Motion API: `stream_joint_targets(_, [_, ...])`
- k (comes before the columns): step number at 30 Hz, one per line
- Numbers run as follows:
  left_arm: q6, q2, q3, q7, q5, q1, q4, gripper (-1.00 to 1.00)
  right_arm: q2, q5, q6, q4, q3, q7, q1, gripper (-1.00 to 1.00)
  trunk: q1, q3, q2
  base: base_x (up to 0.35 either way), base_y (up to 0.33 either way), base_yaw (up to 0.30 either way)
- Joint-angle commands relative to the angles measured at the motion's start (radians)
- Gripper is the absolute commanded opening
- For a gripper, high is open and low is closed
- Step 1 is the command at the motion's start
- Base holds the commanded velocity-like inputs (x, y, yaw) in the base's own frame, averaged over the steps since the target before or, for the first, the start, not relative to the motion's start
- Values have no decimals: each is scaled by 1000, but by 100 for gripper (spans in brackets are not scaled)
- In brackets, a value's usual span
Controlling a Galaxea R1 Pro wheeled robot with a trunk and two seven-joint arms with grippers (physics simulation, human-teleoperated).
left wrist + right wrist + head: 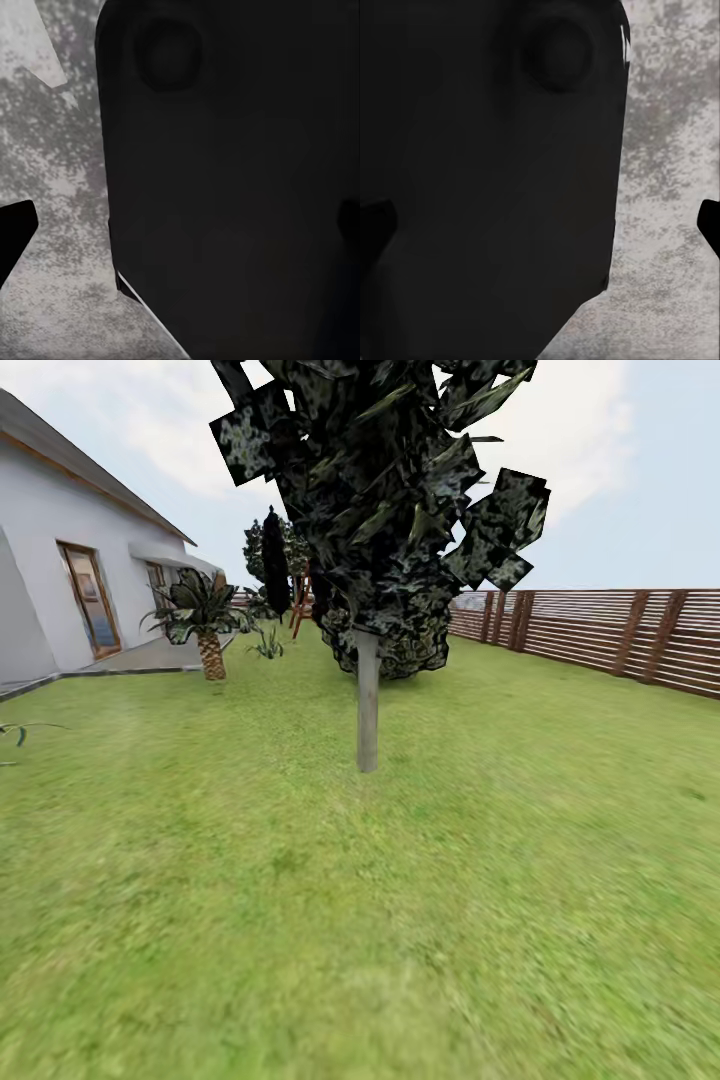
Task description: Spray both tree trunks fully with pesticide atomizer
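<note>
Tree trunk (pixel 367 700) stands upright at frame centre, dead ahead across the lawn (pixel 400 920). You can't tell either gripper's opening. Neither arm is nearer.

This is a home's back garden, rendered in a simulator. A wide green lawn (pixel 400 920) fills the lower frame. At left stands a white house with a wood-framed glass door (pixel 90 600). A brown horizontal-slat wooden fence (pixel 610 632) runs along the right. At centre rises a tree with a pale grey trunk (pixel 367 700), and a short scaly-trunked palm (pixel 205 622) stands by the house.
</note>
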Motion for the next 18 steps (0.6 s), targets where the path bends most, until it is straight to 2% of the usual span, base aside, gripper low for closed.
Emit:
stream_joint_targets(1, [6,-4,4,-5,6,6,6,100,6,2,5,-6,4,0,-4,100,0,0,0,0,0,0])
stream_joint_targets(7, [34,-7,11,-9,14,12,24,100,18,1,14,-33,3,5,-5,100,0,0,0,0,0,0])
stream_joint_targets(12, [40,-2,16,-4,36,8,5,100,10,0,10,-46,-1,4,-12,100,0,0,0,0,0,0])
stream_joint_targets(18, [33,32,38,6,70,-19,-29,100,-13,0,9,-80,-3,3,-12,100,0,0,0,0,0,0])
